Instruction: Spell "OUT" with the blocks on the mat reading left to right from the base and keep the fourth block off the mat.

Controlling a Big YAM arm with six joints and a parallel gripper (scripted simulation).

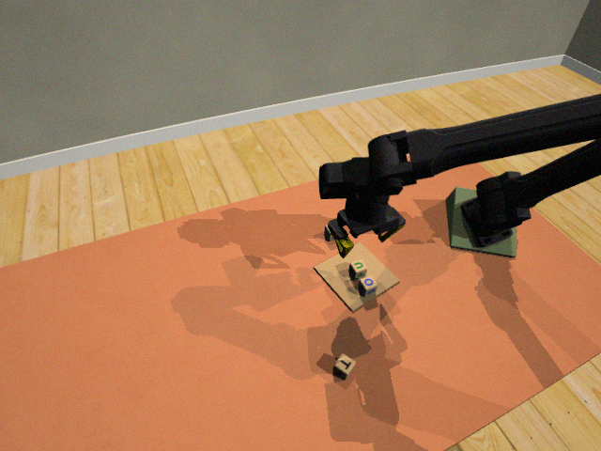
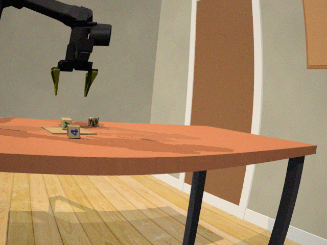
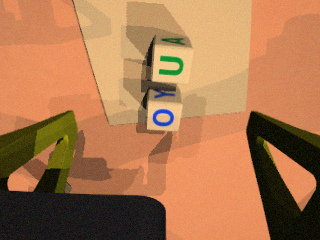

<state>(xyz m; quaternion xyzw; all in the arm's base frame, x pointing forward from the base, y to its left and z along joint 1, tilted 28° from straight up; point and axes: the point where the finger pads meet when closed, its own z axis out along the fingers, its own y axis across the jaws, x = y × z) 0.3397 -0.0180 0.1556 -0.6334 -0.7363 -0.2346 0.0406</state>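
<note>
Four lettered blocks and one square mat (image 1: 334, 279) (image 2: 52, 129) (image 3: 215, 60) lie on the orange desk (image 1: 146, 339) (image 2: 163, 166) (image 3: 210, 175). The mat is close to the desk end with the green base (image 1: 455, 196), well in from the long edges in the top view.

Two blocks stand side by side over the mat: the U block (image 1: 359, 269) (image 2: 66, 123) (image 3: 171, 65), topped with a green U and bearing a green A on one side, and the O block (image 1: 367, 285) (image 3: 164, 116), topped with a blue O, with a blue Y on one side. The O block is nearest the mat's border; whether it sits fully inside cannot be told.

The T block (image 1: 344, 365) (image 2: 93, 121), with a black T on top and a dark Y and 9 on its sides, is off the mat, toward the desk's lower long edge in the top view. The fourth block (image 1: 327, 232) (image 2: 73, 131) is off the mat on the opposite side, nearest the desk's front edge in the exterior view, showing a blue 4; its top letter is hidden.

The one gripper (image 1: 362, 247) (image 2: 70, 95) (image 3: 162, 120) hangs above the desk, its two yellow fingers spread wide with nothing between them.
</note>
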